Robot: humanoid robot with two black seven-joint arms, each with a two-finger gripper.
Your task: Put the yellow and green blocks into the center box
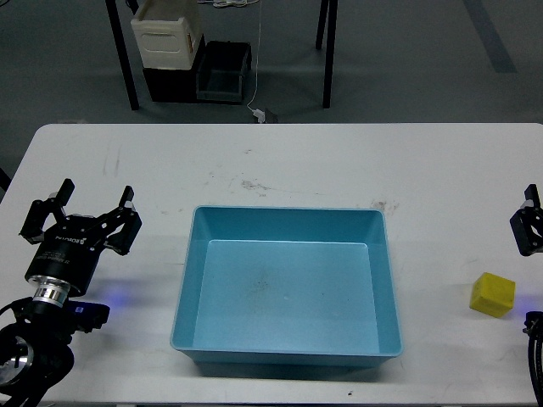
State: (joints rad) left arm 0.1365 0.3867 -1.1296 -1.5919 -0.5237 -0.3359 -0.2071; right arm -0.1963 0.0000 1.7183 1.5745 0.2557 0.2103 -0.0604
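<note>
The center box (288, 210), a shallow light blue tray, sits mid-table with nothing inside. One yellow block (493, 294) lies on the white table to the right of the tray, near the right edge. The green block is out of view. My left gripper (85, 212) hovers over the table left of the tray, open, with nothing between its fingers. My right gripper (529, 227) pokes in at the right edge, just above and right of the yellow block and apart from it. It is cut off by the frame, so I cannot tell its state.
The white table (280, 157) spans the view. On the floor behind it stand a cream bin (165, 38), black bins (222, 72) and dark table legs (123, 59). A white cable (257, 108) hangs to the floor.
</note>
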